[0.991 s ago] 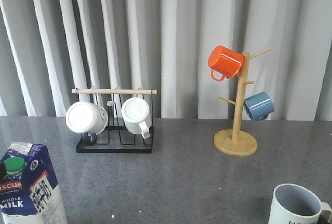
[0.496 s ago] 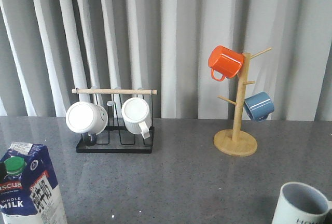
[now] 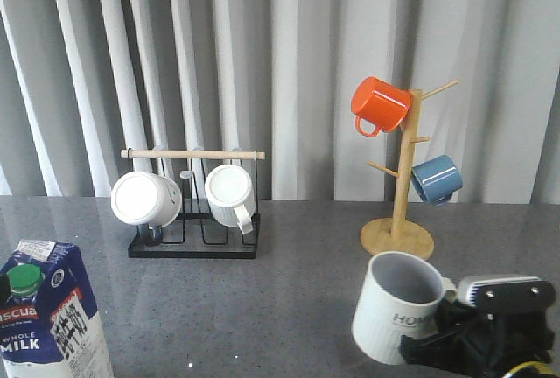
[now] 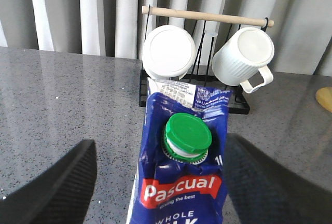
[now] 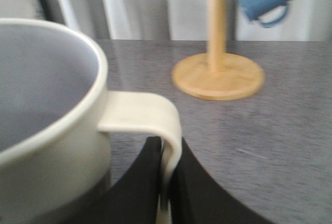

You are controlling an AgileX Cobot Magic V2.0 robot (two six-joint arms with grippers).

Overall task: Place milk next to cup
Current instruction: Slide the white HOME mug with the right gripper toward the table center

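- Pinching the handle of the cup (image 3: 398,306), the right gripper (image 3: 455,336) sits low at the front right of the table (image 3: 297,290); in the right wrist view its two black fingers (image 5: 148,182) are pressed on both sides of the squarish handle
- The cup is off-white and ribbed, grey inside, with part of its black lettering visible; it is slightly tilted, and from the front view I cannot tell if its bottom touches the table
- The milk (image 3: 48,321) stands upright at the front left corner of the table, well apart from the cup
- The left gripper (image 4: 155,187) is around the milk: its dark fingers (image 4: 57,187) are spread, one on each side of the carton, and gaps show between them and its walls
- The green cap (image 4: 188,133) and the red band of the milk face the left wrist camera
- Behind the milk there is a black wire rack (image 3: 194,242) with a wooden bar, and two white ribbed mugs (image 3: 145,199) hang on it
- At the back right stands a wooden mug tree (image 3: 398,238); an orange mug (image 3: 380,104) hangs high on it and a blue mug (image 3: 436,178) lower
- The mug tree is just behind the cup, a little to the right of it
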